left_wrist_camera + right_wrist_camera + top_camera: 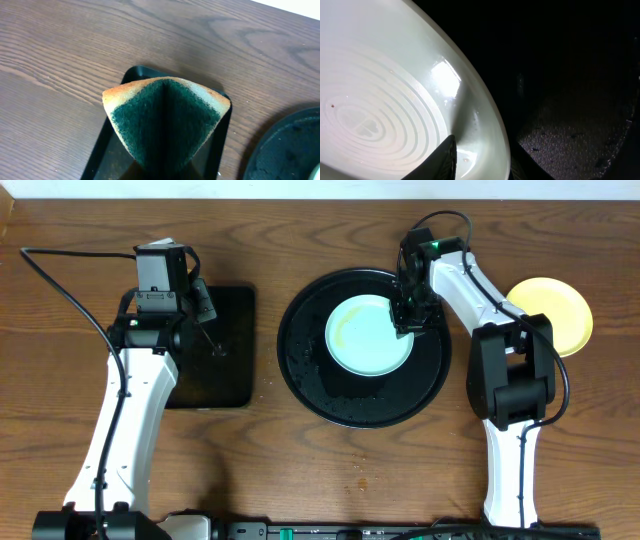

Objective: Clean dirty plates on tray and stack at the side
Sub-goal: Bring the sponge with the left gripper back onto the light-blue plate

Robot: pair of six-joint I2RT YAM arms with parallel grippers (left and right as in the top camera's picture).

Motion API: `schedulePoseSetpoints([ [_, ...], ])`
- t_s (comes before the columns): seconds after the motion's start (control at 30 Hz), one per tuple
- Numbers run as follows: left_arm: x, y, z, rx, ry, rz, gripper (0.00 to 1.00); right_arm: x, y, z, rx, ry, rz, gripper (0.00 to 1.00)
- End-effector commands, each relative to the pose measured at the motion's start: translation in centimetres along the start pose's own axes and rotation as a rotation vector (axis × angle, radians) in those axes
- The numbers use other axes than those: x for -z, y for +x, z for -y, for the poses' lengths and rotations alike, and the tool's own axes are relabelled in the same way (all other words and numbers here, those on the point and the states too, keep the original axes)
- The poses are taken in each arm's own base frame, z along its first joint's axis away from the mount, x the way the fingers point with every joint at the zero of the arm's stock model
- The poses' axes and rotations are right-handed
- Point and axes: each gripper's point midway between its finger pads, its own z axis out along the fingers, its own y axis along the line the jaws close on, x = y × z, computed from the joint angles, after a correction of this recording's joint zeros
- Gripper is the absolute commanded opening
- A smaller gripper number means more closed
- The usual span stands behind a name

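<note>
Over the bench (330, 480), the right arm (510, 370) is reaching from the near edge and bending left above the round black tray (310, 380). The left arm (130, 410) is stretching over the rectangular tray (230, 370). The mint-blue plate (365, 338) is sitting in the round tray at bench centre. The yellow plate (560, 315) is resting near the right edge. The right gripper (408, 315) is at the mint-blue plate's right rim, partly open. The left gripper (207, 320) is squeezing a folded sponge (165, 120).

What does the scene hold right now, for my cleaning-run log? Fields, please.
left gripper: pinching a folded green sponge above the black rectangular tray
right gripper: partly open at the far-right rim of the mint plate
mint plate: on the round black tray
yellow plate: on the table right of that tray, partly under the right arm
plates visible: two
</note>
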Motion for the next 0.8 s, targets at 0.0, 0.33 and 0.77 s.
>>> schedulePoseSetpoints([
  [0.0,-0.3,-0.4,-0.9,-0.016,-0.05,0.013,0.07,-2.5,1.0,0.1,0.017,0.02,-0.057,0.3],
  [0.33,-0.8,-1.2,-0.7,-0.103,-0.051,0.041,0.07,-2.5,1.0,0.1,0.017,0.02,-0.057,0.3],
  [0.77,-1.4,0.6,2.1,-0.065,0.115,-0.041,0.07,-2.5,0.9,0.1,0.017,0.02,-0.056,0.3],
])
